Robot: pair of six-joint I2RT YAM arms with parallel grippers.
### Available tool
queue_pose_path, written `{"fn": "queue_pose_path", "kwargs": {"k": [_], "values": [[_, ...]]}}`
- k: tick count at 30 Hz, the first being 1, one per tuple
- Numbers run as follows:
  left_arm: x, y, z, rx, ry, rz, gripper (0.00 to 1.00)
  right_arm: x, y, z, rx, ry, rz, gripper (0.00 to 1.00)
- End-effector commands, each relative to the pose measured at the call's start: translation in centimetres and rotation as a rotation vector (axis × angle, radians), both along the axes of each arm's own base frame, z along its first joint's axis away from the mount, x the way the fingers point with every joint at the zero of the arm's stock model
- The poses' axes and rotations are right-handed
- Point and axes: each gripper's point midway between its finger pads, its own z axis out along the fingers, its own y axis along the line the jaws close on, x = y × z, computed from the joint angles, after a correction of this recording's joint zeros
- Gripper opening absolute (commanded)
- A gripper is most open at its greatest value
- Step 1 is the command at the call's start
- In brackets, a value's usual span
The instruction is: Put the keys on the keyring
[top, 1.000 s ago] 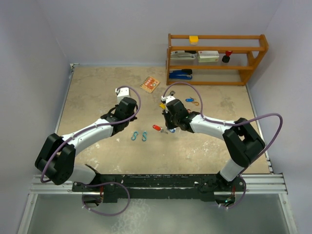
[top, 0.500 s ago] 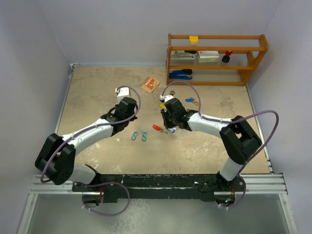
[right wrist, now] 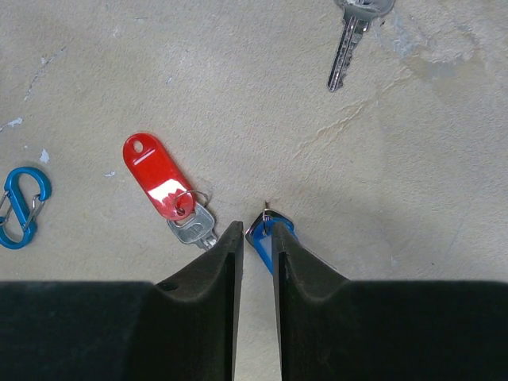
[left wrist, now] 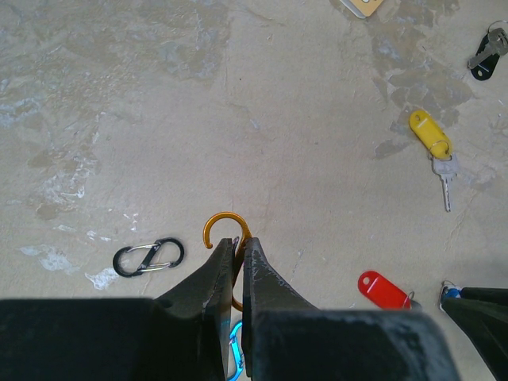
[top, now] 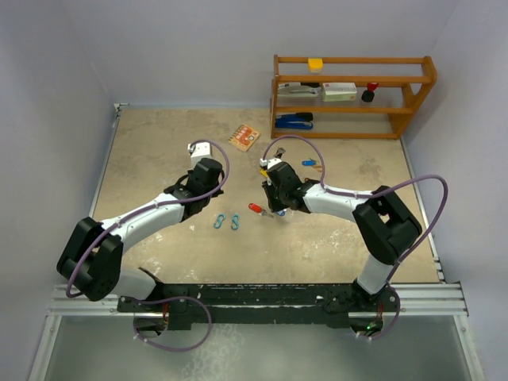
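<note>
My left gripper is shut on an orange hook-shaped keyring and holds it over the floor; it also shows in the top view. My right gripper is low over the table, its jaws a narrow gap apart. A blue-tagged key lies at its right fingertip, partly under it. A red-tagged key lies just left of the fingers. A yellow-tagged key and a black-tagged key lie beyond.
A black S-clip lies left of the orange ring and a blue clip under my left fingers. Two blue clips lie between the arms. A small orange card and a wooden shelf stand at the back.
My right gripper has come down slightly over the blue-tagged key. The left arm has not moved.
</note>
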Motion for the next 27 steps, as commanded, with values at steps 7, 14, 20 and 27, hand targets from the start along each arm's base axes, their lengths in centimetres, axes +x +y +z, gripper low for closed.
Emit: {"fn": "queue_pose_path", "kwargs": {"k": [7,14,20,27], "values": [[0.6,0.0,0.7,-0.015,-0.031,0.003,0.0,0.8,0.5,0.9,0.007,-0.031,-0.002,0.19],[0.7,0.0,0.6,-0.015,-0.03,0.003,0.0,1.1,0.4,0.9,-0.003,-0.041,-0.014,0.13],[0.5,0.0,0.5,-0.014,-0.027,0.004,0.0,1.9,0.0,1.1,-0.022,-0.077,-0.042,0.0],[0.5,-0.4,0.7,-0.041,-0.035,-0.011,0.0,2.4,-0.2,3.5,0.018,-0.161,-0.047,0.0]]}}
